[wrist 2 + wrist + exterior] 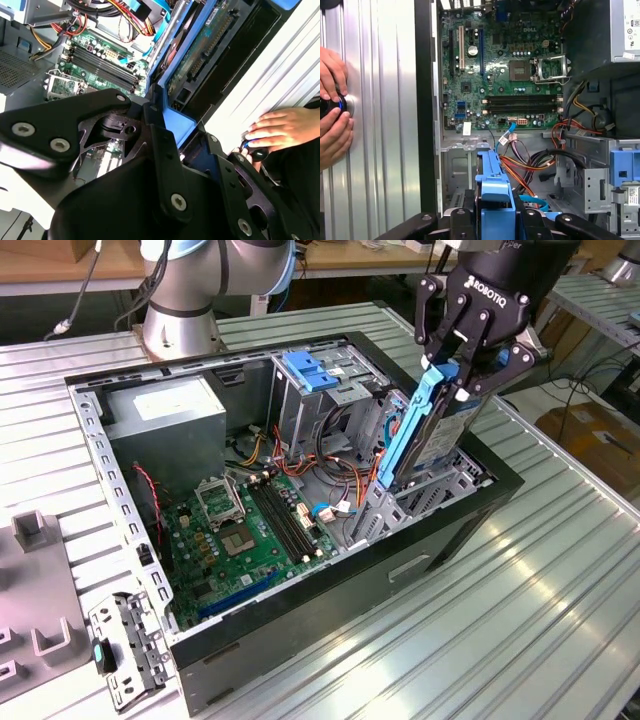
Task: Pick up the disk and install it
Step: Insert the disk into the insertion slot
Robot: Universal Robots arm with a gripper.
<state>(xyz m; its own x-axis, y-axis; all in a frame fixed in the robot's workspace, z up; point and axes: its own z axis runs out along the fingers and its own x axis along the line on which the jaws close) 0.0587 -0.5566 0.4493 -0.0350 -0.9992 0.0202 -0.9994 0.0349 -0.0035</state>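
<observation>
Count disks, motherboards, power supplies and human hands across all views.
disk, held by the gripper: 1
motherboard: 1
power supply: 1
hands: 2
Total: 5

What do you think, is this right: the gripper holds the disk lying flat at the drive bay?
Not quite. The gripper holds the disk standing steeply on end, not lying flat, at the drive bay. The exterior view shows this.

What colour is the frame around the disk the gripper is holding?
Bright blue. The exterior view shows it best, on the disk clamped in the gripper.
</observation>
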